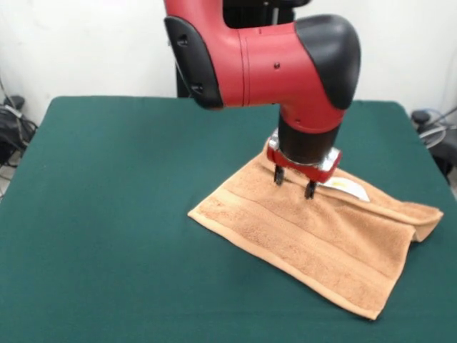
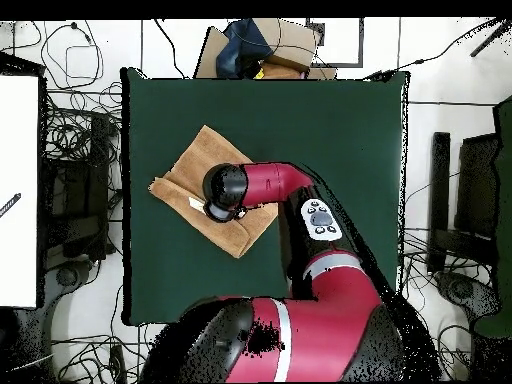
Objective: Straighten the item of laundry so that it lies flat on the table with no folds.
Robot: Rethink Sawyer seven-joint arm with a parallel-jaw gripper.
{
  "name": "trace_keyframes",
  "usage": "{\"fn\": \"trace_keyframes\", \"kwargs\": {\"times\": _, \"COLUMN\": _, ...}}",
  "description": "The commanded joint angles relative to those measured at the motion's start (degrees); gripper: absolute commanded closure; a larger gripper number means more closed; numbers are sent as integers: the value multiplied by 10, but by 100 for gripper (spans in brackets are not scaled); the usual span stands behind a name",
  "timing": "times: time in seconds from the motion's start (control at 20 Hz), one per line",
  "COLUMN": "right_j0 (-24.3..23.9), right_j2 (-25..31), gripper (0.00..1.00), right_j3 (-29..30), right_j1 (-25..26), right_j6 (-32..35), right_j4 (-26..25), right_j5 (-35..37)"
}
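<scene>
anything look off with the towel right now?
Yes. The towel isn't flat: its right end in the front view is folded over on itself, and it lies askew on the table. The gripper stands over its far edge by the white label.

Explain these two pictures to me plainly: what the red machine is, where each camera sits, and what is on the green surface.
The red and black machine is a robot arm with a small two-fingered gripper at its tip. One picture is taken from across the table, the other from straight above. On the green table lies an orange-brown towel, doubled over, with a folded-back corner at one end and a white label. The gripper's fingers stand fully open, down at the towel's upper layer beside the label. They pinch no cloth.
</scene>
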Motion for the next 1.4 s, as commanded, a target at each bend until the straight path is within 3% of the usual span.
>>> {"fn": "trace_keyframes", "kwargs": {"times": 0.05, "right_j0": 13, "right_j2": -25, "gripper": 0, "right_j3": -18, "right_j1": 45, "right_j6": 93, "right_j4": 24, "right_j5": -52}}
{"fn": "trace_keyframes", "kwargs": {"times": 0.7, "right_j0": 24, "right_j2": -39, "gripper": 0, "right_j3": -23, "right_j1": 45, "right_j6": 92, "right_j4": 52, "right_j5": -44}}
{"fn": "trace_keyframes", "kwargs": {"times": 1.15, "right_j0": 36, "right_j2": -35, "gripper": 0, "right_j3": -41, "right_j1": 38, "right_j6": 92, "right_j4": 95, "right_j5": 27}}
{"fn": "trace_keyframes", "kwargs": {"times": 1.4, "right_j0": 20, "right_j2": -20, "gripper": 0, "right_j3": -31, "right_j1": 53, "right_j6": 55, "right_j4": 110, "right_j5": 15}}
